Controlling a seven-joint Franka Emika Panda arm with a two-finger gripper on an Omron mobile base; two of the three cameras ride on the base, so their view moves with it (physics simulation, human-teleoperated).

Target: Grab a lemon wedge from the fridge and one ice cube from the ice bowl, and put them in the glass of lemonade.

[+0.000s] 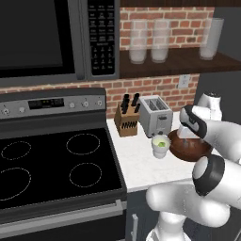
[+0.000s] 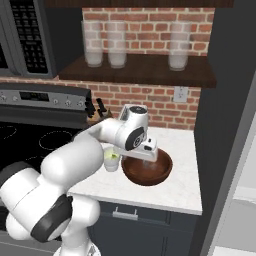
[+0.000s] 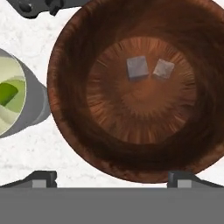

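Hovering with jaws spread wide and empty, the gripper (image 3: 111, 179) looks down into the ice bowl (image 3: 70, 87), where two ice cubes (image 3: 137, 68) lie near centre; the glass of lemonade (image 3: 33, 105), lemon wedge (image 3: 8, 92) inside, touches the bowl's rim at nine o'clock.

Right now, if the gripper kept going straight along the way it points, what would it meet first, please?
Probably the ice bowl: the open gripper looks down into it, towards its bare floor just short of the two ice cubes.

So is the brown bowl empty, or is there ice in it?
Not empty. The ice bowl has two small grey ice cubes lying side by side on its bottom, seen from the hand view.
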